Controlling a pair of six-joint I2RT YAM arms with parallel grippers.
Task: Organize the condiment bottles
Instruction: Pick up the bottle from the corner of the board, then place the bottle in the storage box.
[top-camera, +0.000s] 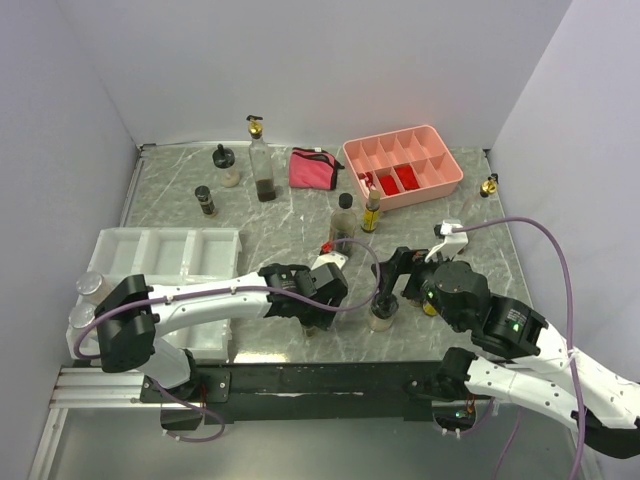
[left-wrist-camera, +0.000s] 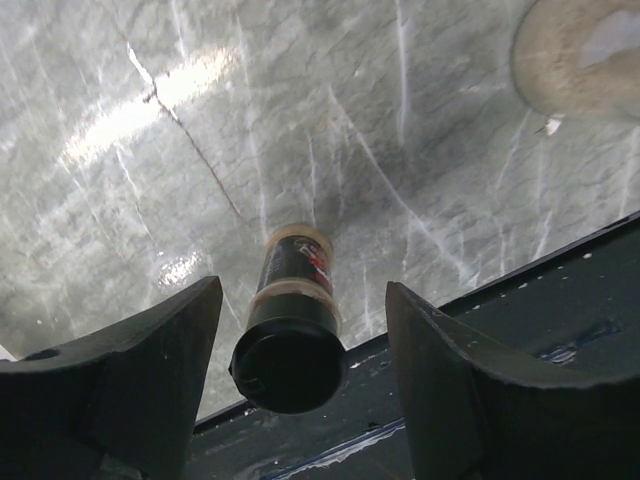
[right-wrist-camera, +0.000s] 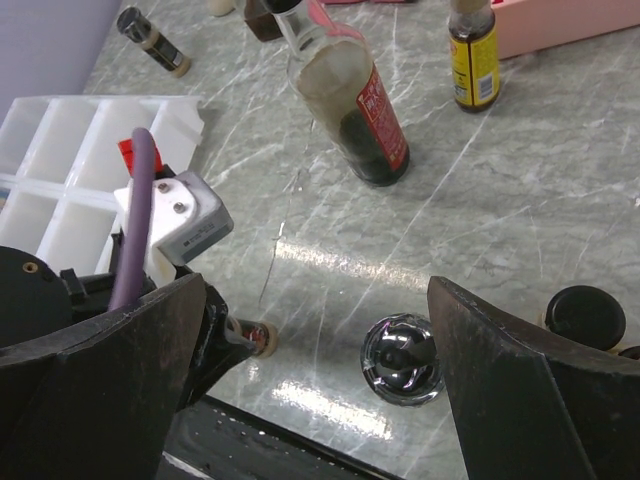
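A small spice jar (left-wrist-camera: 290, 340) with a black lid stands upright near the table's front edge (left-wrist-camera: 520, 290). It sits between the fingers of my left gripper (left-wrist-camera: 305, 290), with a gap on each side, so the gripper is open around it. From above, the left gripper (top-camera: 318, 298) hovers over that jar. My right gripper (right-wrist-camera: 318, 290) is wide open above the marble. A silver-lidded jar (right-wrist-camera: 400, 358) stands just inside its right finger, untouched. A black-lidded jar (right-wrist-camera: 585, 317) stands outside that finger. More condiment bottles stand farther back: a tall gold-topped one (top-camera: 262, 160), a red-labelled one (right-wrist-camera: 362, 115) and a yellow-labelled one (right-wrist-camera: 473, 60).
A white compartment tray (top-camera: 165, 250) lies at the left, with two silver-lidded jars (top-camera: 88, 290) in its left compartments. At the back are a pink compartment tray (top-camera: 405, 165) and a pink pouch (top-camera: 313, 168). A small gold-topped bottle (top-camera: 488, 185) stands at the far right, and a black-topped bottle (top-camera: 225, 165) and a small dark jar (top-camera: 205, 200) at the back left.
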